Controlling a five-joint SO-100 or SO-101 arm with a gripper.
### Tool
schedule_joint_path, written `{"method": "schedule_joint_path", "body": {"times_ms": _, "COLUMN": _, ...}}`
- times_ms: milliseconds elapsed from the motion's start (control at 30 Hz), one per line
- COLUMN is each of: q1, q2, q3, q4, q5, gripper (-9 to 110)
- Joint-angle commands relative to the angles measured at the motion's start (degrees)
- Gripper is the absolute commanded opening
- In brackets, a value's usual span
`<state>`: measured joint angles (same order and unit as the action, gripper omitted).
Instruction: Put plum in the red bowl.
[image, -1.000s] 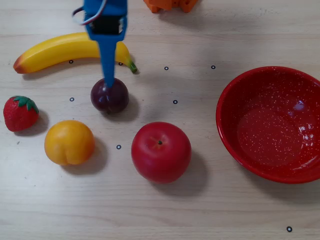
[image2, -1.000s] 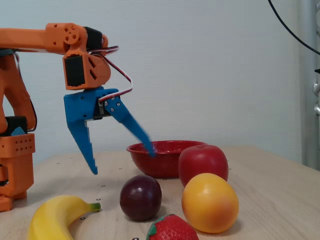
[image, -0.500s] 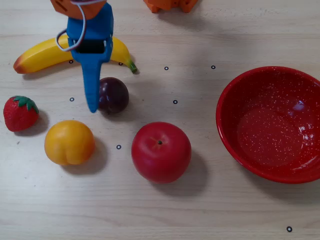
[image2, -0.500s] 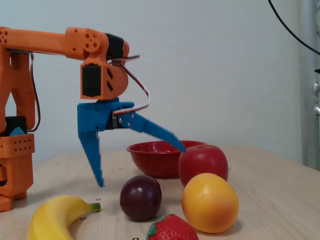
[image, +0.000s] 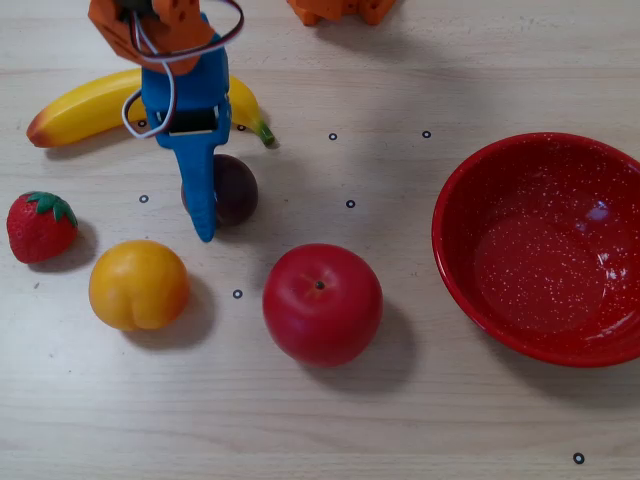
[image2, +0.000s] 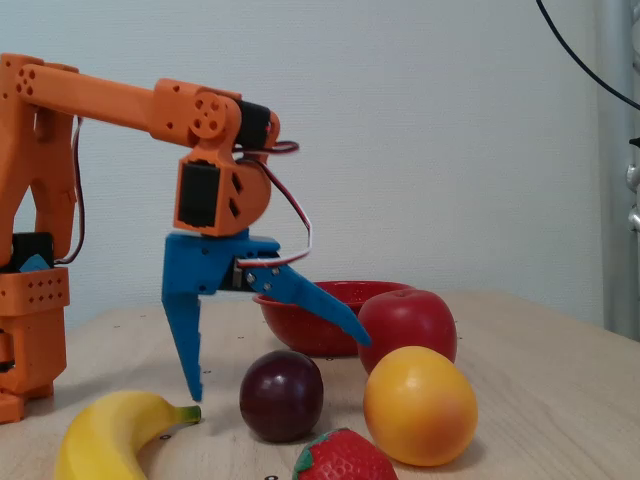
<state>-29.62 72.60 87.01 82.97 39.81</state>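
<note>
The plum (image: 236, 190) is sitting on the wooden table (image: 400, 420), between the banana (image: 100, 100) behind it and the apple (image: 322, 303) in front of it in the overhead view, with the orange-yellow fruit (image: 139, 284) and the strawberry (image: 40, 226) off to its left. The red bowl (image: 545, 250) is resting well apart at the right edge, holding nothing.

The blue gripper (image2: 280, 365) is hanging spread wide over the plum, gripping nothing: in the fixed view one finger is pointing straight down just left of the fruit while the other is angling out toward the apple.

Compared with half a second ago, the arm is reaching further forward and lower. Its vertical finger tip is now sitting close to the tabletop, near the banana's stem, and in the overhead view the blue finger is overlapping the plum's left side instead of lying beside it. The fruits and bowl are lying where they were.

The table is pale wood dotted with small black ring marks (image: 350, 204). Behind it, a plain white wall (image2: 450, 150) is filling the fixed view, with a dark cable (image2: 580, 70) curving across its upper right corner.
</note>
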Motion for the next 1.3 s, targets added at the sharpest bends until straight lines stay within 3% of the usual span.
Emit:
{"method": "schedule_joint_path", "body": {"times_ms": 0, "q1": 0.70, "q2": 1.05, "q3": -6.50, "q4": -0.88, "q5": 0.53, "gripper": 63}}
{"method": "schedule_joint_path", "body": {"times_ms": 1267, "q1": 2.72, "q2": -7.65, "q3": -11.43, "q4": -3.69, "q5": 0.35, "gripper": 63}}
